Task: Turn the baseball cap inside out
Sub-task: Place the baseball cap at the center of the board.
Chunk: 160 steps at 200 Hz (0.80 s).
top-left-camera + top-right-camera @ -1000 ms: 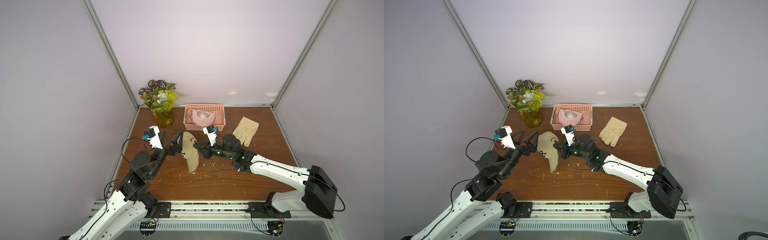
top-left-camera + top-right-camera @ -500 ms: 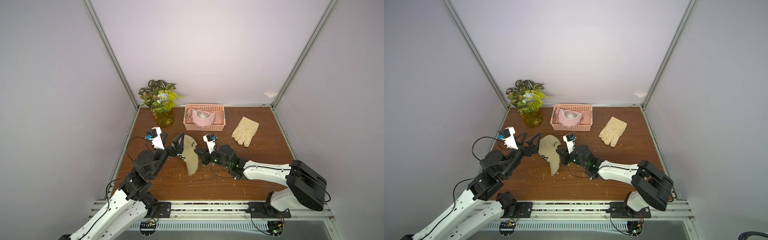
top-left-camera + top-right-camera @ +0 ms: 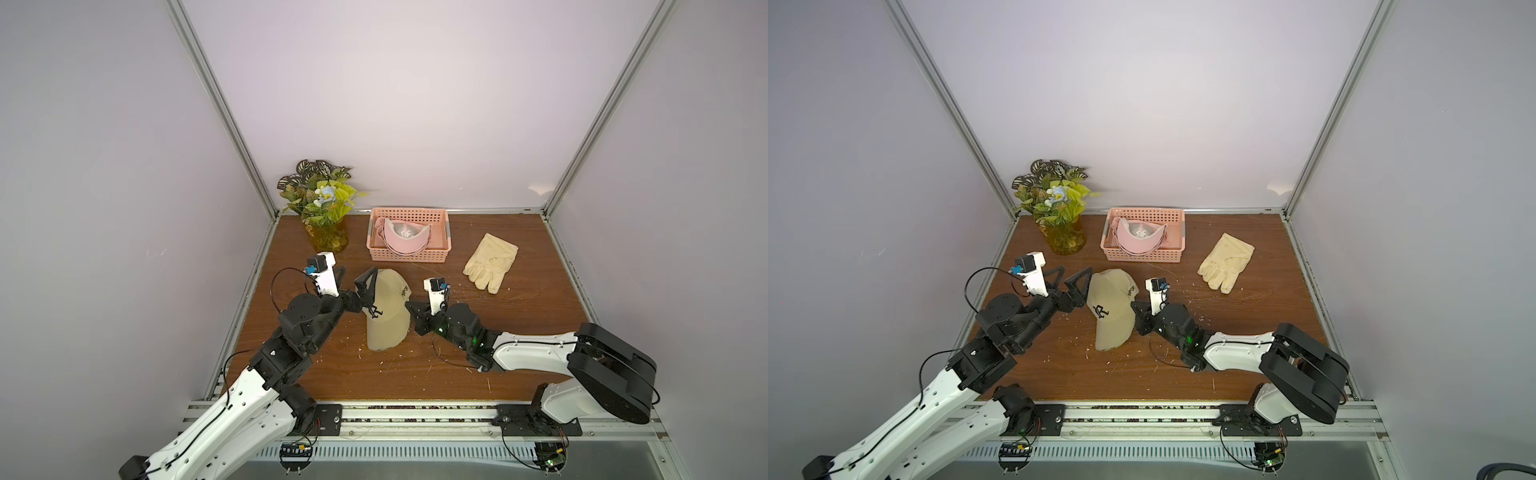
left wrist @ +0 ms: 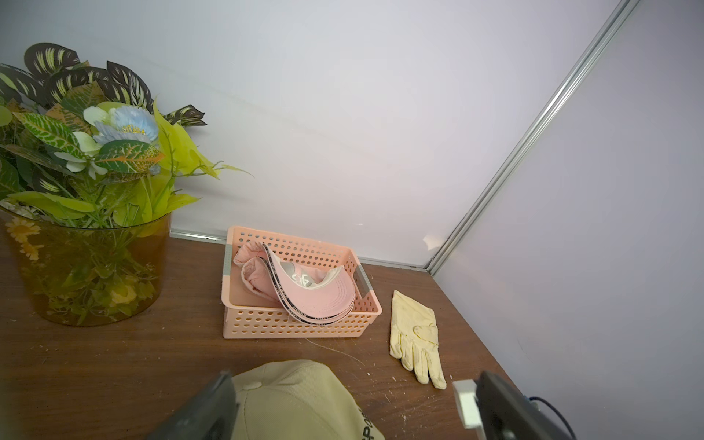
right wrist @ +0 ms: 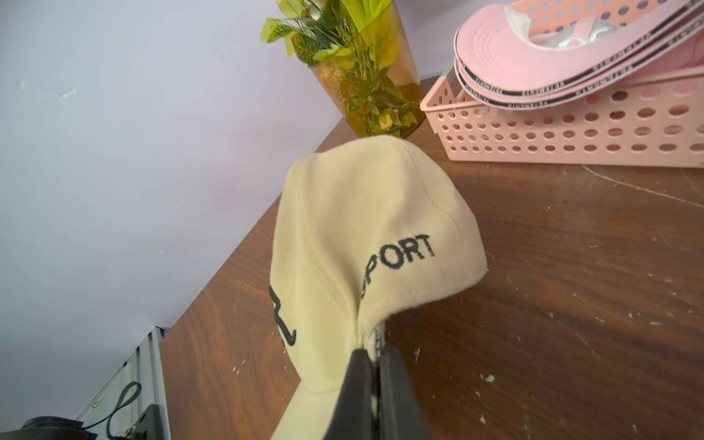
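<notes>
So the beige cap [image 3: 1112, 309] has dropped back down toward the worktop [image 3: 1246, 303] over the last second; it's still held up on edge between the arms. The right tool [image 5: 375, 365] stays pinched shut on the cap's rim, and the left tool [image 3: 1073, 284] is spread wide right beside the crown, not touching. Crown's still logo-out, so I'd say the flip hasn't started. Further back: pink basket [image 3: 1177, 237], glove [image 3: 1227, 259].

You have a dark brown wooden tabletop [image 3: 519, 365] carrying an amber glass vase of artificial foliage [image 3: 328, 237], a pink perforated plastic basket [image 3: 409, 254], and a cream work glove [image 3: 491, 262], with the beige baseball cap [image 3: 386, 311] held above it.
</notes>
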{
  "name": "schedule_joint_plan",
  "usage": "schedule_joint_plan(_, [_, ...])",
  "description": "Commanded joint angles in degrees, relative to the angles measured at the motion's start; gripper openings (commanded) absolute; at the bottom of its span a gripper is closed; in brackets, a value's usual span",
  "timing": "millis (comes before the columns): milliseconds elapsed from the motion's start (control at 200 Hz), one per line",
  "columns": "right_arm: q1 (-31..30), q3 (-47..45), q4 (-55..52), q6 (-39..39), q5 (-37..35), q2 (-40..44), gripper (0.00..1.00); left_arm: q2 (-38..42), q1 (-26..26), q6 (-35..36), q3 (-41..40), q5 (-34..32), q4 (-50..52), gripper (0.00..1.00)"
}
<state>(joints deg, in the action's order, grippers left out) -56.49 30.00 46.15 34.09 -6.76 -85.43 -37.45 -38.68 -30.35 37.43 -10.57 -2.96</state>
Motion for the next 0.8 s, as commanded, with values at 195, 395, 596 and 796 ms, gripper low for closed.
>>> schedule_joint_plan(195, [-3.12,3.92,-2.47,-0.12,-3.17,-6.82,0.05,-0.26,-0.52,-0.88,-0.60,1.14,-1.59,0.98])
schedule_joint_plan(395, [-5.02,7.19,-2.11,1.47,-5.25,-11.01,0.09,-0.16,-0.52,-0.88,-0.74,1.08,-1.35,0.98])
schedule_joint_plan(596, [-6.00,10.17,-1.81,2.83,-5.78,-14.64,0.28,-0.62,-0.52,-0.28,-0.69,0.17,-0.04,0.99])
schedule_joint_plan(796, [-6.25,10.85,-3.89,1.56,-7.05,-13.74,0.69,-3.63,-0.45,1.59,0.79,-1.02,2.26,1.00])
